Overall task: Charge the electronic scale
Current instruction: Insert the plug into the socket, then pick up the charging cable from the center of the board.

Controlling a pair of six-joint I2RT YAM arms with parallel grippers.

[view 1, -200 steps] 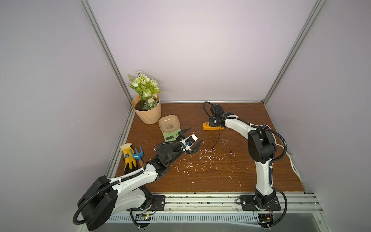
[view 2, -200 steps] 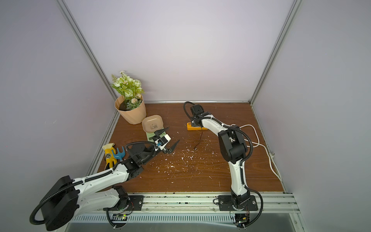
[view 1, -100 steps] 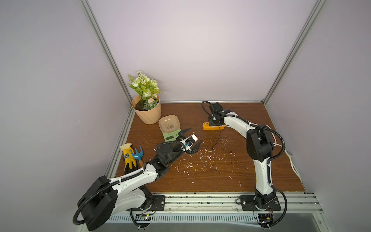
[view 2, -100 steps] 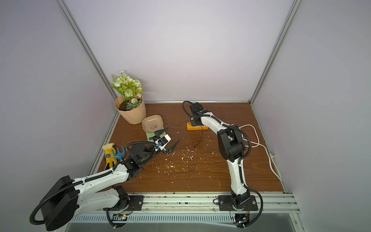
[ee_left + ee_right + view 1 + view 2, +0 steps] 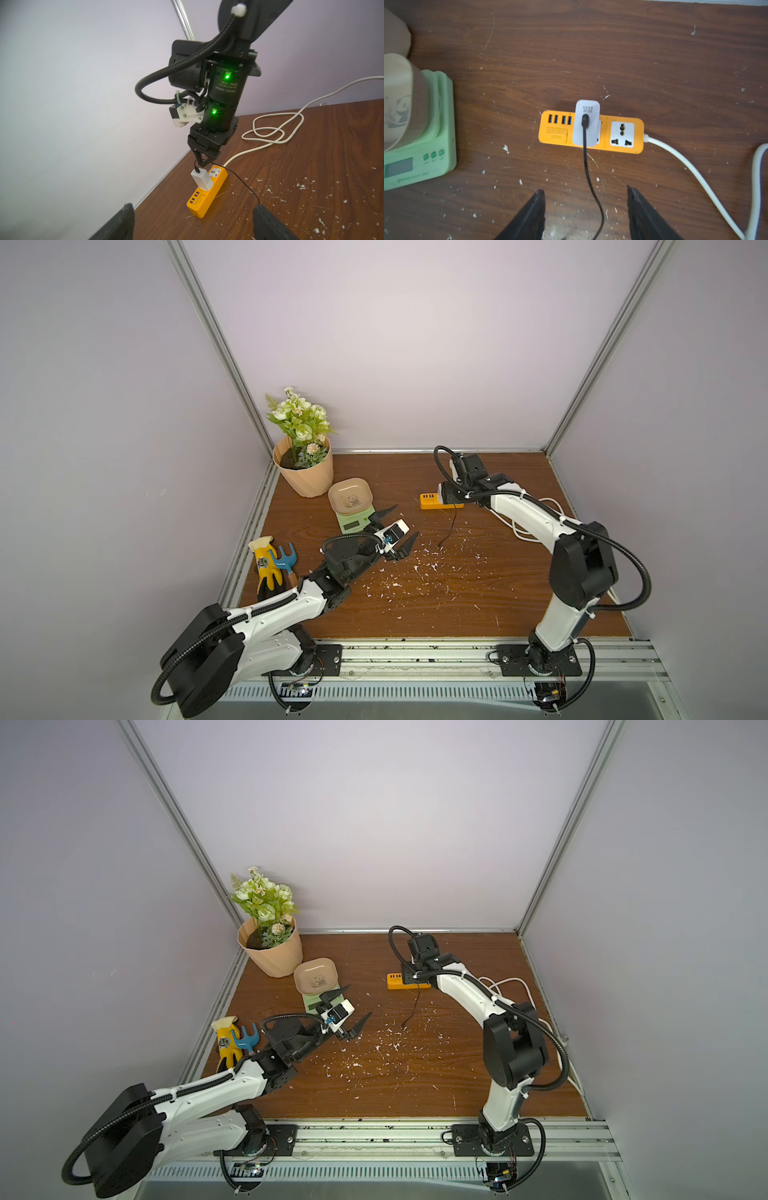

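We see the scale (image 5: 353,512) at the left rear of the table (image 5: 436,614), upright, just beside the flowerpot (image 5: 309,477), with its beige tray on top. The left gripper (image 5: 406,521) hovers at the scale's right front corner, jaws spread wide and empty. No finger touches the scale.

The right gripper (image 5: 585,189) points down over the orange power strip (image 5: 554,133) at mid-rear, jaws apart and gripping nothing. In its wrist view the black cable (image 5: 586,170) passes between the fingers unpinched. That cable is plugged into the white charger (image 5: 586,124), which sits in the strip. In both top views its free end lies on the table between the strip and the left gripper, apart from the scale.

A white cord (image 5: 685,162) leaves the strip's other end. A glove (image 5: 266,572) and a blue rake (image 5: 286,559) lie by the left edge.
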